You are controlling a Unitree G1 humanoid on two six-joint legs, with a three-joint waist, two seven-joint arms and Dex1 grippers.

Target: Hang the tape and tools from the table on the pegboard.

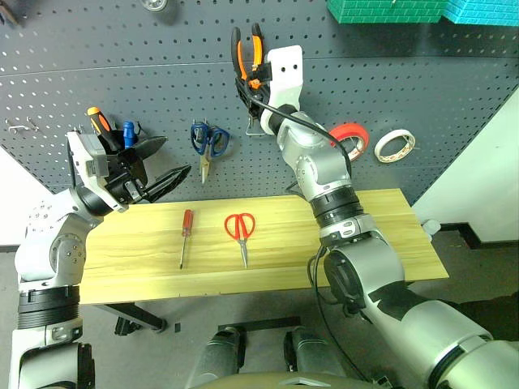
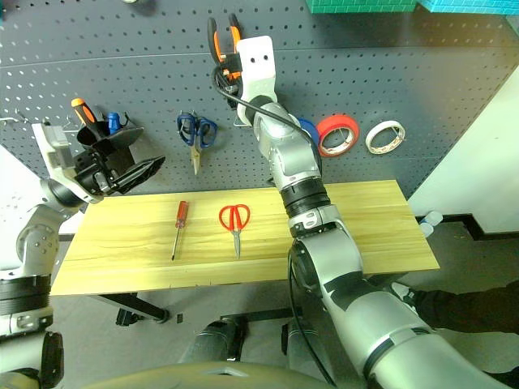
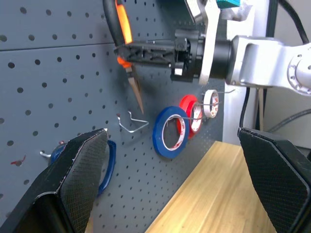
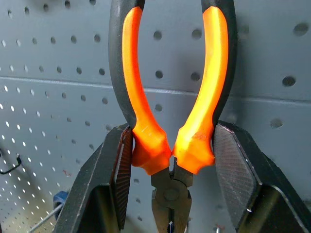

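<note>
Right gripper (image 4: pixel 171 160) clamps the pliers (image 1: pixel 247 58) upright against the perforated pegboard (image 1: pixel 405 89), glossy orange-and-black handles up, steel nose down; left gripper (image 1: pixel 166 166) gapes wide.

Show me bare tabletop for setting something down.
The table's whole stretch beyond the right arm is bare, as is its end left of the red-handled screwdriver. Between the screwdriver and the red-handled scissors it is tight.

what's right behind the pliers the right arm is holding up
The pegboard, bare dotted panel between the handles of the pliers, which the right gripper clamps. An empty wire hook sits below the nose. Whether the pliers touch the board is unclear.
</note>
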